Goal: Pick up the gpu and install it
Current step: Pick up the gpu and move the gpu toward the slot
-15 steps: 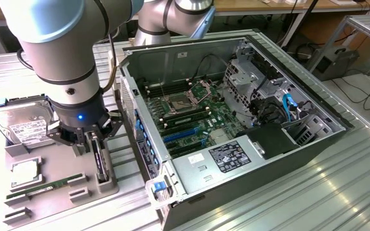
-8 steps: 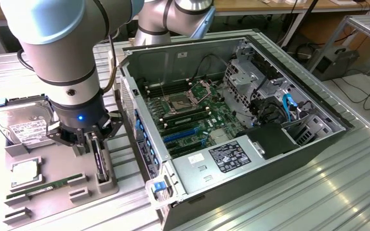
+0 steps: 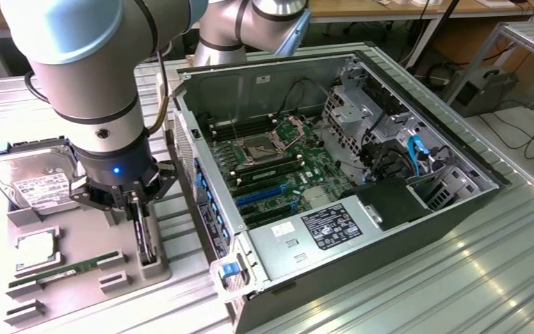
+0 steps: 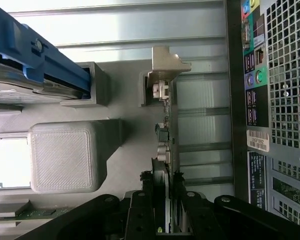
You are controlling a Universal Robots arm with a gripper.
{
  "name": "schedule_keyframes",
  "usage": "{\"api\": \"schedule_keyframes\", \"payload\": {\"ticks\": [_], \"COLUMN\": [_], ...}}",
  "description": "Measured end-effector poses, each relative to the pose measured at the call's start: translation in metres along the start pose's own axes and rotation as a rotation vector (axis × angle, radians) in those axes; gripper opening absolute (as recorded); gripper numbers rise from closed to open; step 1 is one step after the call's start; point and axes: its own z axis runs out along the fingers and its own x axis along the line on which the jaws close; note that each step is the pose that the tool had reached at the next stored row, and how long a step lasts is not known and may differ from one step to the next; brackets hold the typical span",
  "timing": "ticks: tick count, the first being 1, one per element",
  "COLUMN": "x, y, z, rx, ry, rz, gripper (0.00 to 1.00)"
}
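The gpu [image 3: 144, 242] is a thin dark card standing on its edge in a slot of the grey parts tray [image 3: 77, 233], on the exterior view's left. My gripper [image 3: 135, 209] reaches straight down onto the card's top edge. In the wrist view the gpu [image 4: 166, 125] runs edge-on from its silver bracket [image 4: 167, 62] into my gripper [image 4: 164, 202]. The black fingers [image 4: 140, 205] press against both of its faces, so the gripper is shut on it. The card still sits in the tray's holder.
The open computer case [image 3: 360, 90] lies beside the tray, its motherboard with blue slots [image 3: 262, 195] facing up. The tray also holds a silver hard drive [image 3: 35, 182], a square chip [image 3: 37, 248] and a green memory stick [image 3: 63, 271]. The case's rear ports [image 4: 252, 85] are close by.
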Motion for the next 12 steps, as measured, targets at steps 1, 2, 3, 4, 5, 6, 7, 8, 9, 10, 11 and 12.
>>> {"api": "schedule_keyframes", "payload": {"ticks": [1, 2, 3, 4, 5, 6, 7, 8, 9, 10, 11, 12], "x": [0.0001, 0.0002, 0.0002, 0.0002, 0.0001, 0.0001, 0.0001, 0.0001, 0.0001, 0.0001, 0.0001, 0.0001], "y": [0.0, 0.0, 0.0, 0.0, 0.0, 0.0, 0.0, 0.0, 0.0, 0.0, 0.0, 0.0], "z": [0.0, 0.0, 0.0, 0.0, 0.0, 0.0, 0.0, 0.0, 0.0, 0.0, 0.0, 0.0], "rx": [-0.0002, -0.0007, -0.001, -0.0011, -0.0011, -0.0011, -0.0011, -0.0012, -0.0012, -0.0011, -0.0012, -0.0011], "ry": [0.0008, 0.0016, 0.0021, 0.0024, 0.0026, 0.0026, 0.0026, 0.0027, 0.0026, 0.0026, 0.0026, 0.0027], "rz": [-0.022, -0.05, -0.066, -0.075, -0.08, -0.08, -0.08, -0.08, -0.08, -0.08, -0.08, -0.08], "gripper": [0.26, 0.26, 0.26, 0.26, 0.26, 0.26, 0.26, 0.26, 0.26, 0.26, 0.26, 0.26]}}
